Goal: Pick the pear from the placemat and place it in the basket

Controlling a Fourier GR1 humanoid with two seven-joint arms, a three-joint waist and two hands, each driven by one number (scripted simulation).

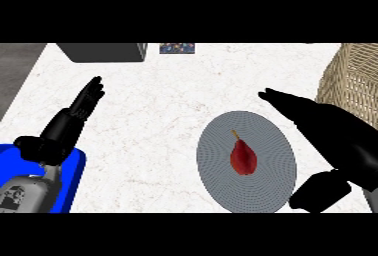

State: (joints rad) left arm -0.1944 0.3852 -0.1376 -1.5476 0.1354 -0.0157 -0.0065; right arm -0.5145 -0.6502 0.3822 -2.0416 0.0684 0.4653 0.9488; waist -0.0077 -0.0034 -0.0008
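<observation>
Centrally, dark-red pear (244, 157) w/ yellow stem lies on grey placemat (221, 130); both robot hands released.

Glossy dark-red pear (243, 158) on round grey ribbed woven placemat (277, 150); tan wicker basket (353, 75); white speckled stone-look counter (170, 110).

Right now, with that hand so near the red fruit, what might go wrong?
The pear lies flat on the round placemat, so it could roll when the open right hand closes on it. The wicker basket stands just behind that hand, so the lift might clip its rim.
</observation>
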